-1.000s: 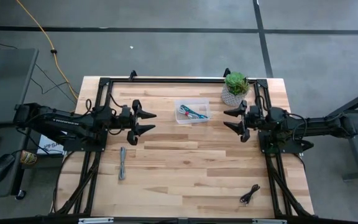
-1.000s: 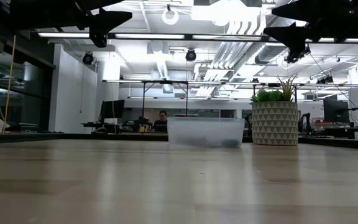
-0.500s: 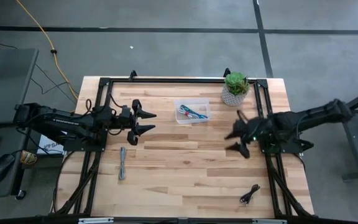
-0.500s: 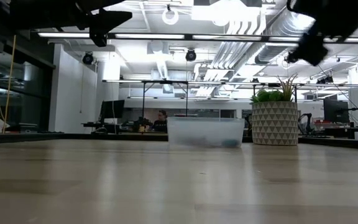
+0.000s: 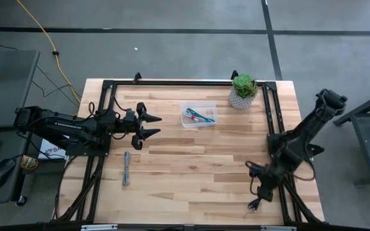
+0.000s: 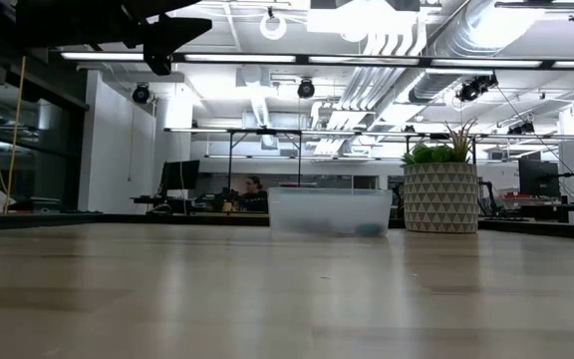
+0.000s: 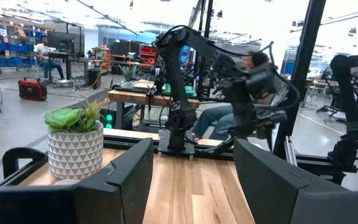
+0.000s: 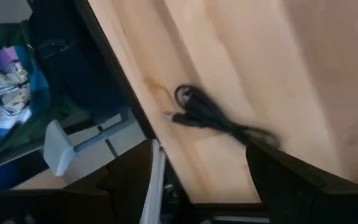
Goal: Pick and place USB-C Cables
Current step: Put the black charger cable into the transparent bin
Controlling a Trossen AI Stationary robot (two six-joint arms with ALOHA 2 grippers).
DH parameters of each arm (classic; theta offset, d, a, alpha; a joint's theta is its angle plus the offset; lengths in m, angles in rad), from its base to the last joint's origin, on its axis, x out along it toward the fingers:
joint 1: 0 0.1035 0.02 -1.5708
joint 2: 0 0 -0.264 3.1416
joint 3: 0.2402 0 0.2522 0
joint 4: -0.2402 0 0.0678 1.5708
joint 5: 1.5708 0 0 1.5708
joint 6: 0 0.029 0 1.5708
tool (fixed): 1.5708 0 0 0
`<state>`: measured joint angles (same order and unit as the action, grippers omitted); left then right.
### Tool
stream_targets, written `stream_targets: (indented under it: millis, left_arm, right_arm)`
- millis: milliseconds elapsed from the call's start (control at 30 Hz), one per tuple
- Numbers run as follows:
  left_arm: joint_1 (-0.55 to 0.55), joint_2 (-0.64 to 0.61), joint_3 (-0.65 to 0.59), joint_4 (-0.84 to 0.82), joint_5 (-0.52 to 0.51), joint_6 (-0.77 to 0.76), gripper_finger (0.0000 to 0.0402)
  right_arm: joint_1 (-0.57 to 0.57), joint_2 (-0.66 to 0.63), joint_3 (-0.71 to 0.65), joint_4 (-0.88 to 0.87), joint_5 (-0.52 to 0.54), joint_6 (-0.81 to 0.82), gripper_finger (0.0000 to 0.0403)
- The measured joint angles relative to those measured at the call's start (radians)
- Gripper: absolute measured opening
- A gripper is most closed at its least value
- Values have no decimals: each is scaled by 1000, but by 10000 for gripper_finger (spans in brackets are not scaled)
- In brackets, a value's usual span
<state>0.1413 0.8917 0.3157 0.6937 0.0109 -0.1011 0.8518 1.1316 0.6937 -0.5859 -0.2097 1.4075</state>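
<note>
Right gripper (image 5: 259, 181), jaws apart and empty, hangs over the black cable (image 5: 257, 201) near the counter's (image 5: 191, 167) front-right corner. Risk: cable lies close to the front edge (a nudge could push it off). Left gripper (image 5: 151, 125) waits open near the left side. Blue-grey cable (image 5: 126, 168) lies front-left; clear bin (image 5: 199, 115) sits rear-centre.

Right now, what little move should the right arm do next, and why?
Probably lower the right gripper straight onto the black cable. Its fingers are open, the cable lies on the table just beyond them, untouched, and one cable already sits in the clear box.
</note>
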Motion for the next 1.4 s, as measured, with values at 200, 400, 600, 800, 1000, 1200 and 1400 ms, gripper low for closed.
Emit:
stream_targets:
  millis: [200,400,600,800,1000,1200,1400]
  left_arm:
    - [0,0,0,0,0,0,202]
    - [0,0,0,-6,0,-13,202]
    - [0,0,0,-16,0,-19,202]
    - [0,0,0,-16,0,25,202]
    - [3,0,0,-15,0,34,202]
    - [3,0,0,-9,-1,64,202]
    - [3,0,0,-6,-4,63,202]
  right_arm:
    - [100,140,10,101,45,127,248]
    - [118,328,153,-41,50,21,229]
    - [128,509,329,-270,89,-141,218]
    - [162,639,411,-280,86,-272,218]
    - [179,712,423,-298,100,-320,218]
    - [192,747,423,-311,119,-340,217]
    - [192,755,423,-316,167,-387,178]
